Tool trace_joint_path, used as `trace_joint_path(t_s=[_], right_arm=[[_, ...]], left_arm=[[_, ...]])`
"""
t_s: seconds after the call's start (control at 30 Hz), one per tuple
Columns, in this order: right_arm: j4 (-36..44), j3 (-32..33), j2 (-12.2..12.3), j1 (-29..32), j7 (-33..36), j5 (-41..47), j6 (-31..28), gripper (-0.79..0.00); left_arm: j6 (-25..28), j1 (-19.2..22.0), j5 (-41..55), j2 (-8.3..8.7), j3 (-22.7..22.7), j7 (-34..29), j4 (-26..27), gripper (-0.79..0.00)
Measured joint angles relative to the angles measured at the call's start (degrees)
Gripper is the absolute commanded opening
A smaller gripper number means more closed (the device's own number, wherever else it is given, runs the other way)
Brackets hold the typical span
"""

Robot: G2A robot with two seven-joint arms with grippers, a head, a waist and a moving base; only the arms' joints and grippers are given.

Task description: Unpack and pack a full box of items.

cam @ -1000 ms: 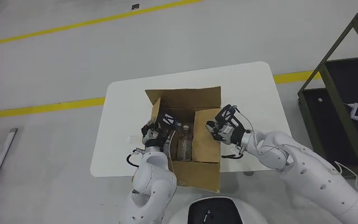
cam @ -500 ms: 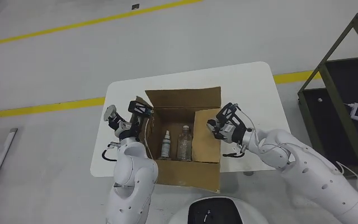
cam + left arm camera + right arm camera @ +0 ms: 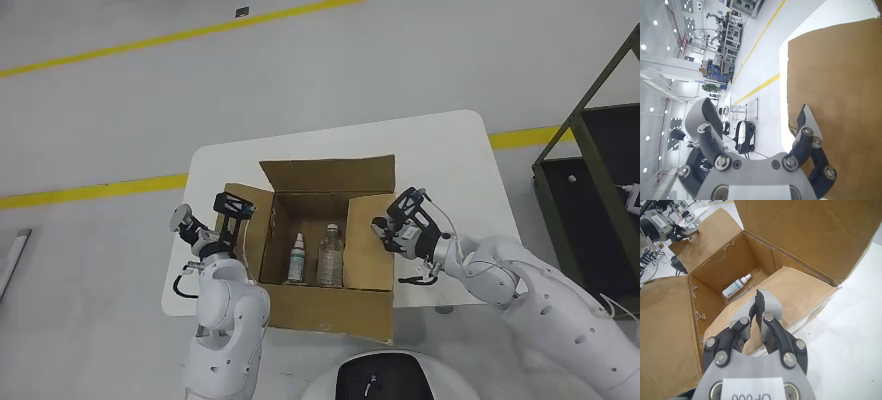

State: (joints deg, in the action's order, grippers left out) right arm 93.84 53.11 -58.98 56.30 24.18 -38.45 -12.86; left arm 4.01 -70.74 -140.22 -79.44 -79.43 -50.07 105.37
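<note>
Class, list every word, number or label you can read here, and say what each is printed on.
Spray bottle label: print too small to read.
Right wrist tag: upside down, cut by the picture's edge; not read.
Left wrist tag: small, turned over; not read.

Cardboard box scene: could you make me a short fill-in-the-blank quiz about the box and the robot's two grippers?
1. The spray bottle and the clear bottle lie ___ the cardboard box.
2. The left gripper, at a flap of the box, is ___.
3. The right gripper is ___.
4. The box stands on a ___ table.
Missing words: inside; open; shut; white.
</note>
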Motion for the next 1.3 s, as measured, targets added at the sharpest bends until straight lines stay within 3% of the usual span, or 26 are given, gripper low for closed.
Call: trace_joint_path(t_s=[0.27, 0.4, 0.57, 0.97, 1.3], right_arm=[[3.3, 7.1, 0.5, 4.4, -8.1, 1.7, 4.3, -0.785], [3.8, 12.1, 1.2, 6.6, -7.2, 4.2, 1.8, -0.785], [2.1, 13.7, 1.1, 4.6, -5.1, 6.6, -1.9, -0.785], [-5.9, 4.0, -2.2, -8.9, -2.3, 2.4, -3.7, -0.785], [-21.6, -5.5, -7.4, -22.5, -3.3, 2.7, -0.9, -0.785]], left_arm=[[0.2, -0.8, 0.4, -0.29, -0.9, 0.2, 3.1, 0.0], [0.8, -1.9, 0.6, -0.38, -1.4, 1.0, 5.6, 0.0], [1.0, -3.3, 1.4, -0.49, -1.8, 2.5, 8.1, 0.0], [0.5, -4.1, 2.9, -0.92, -2.5, 3.8, 8.3, 0.0], [0.9, -4.8, 2.9, -1.23, -2.7, 4.2, 8.8, 0.0]])
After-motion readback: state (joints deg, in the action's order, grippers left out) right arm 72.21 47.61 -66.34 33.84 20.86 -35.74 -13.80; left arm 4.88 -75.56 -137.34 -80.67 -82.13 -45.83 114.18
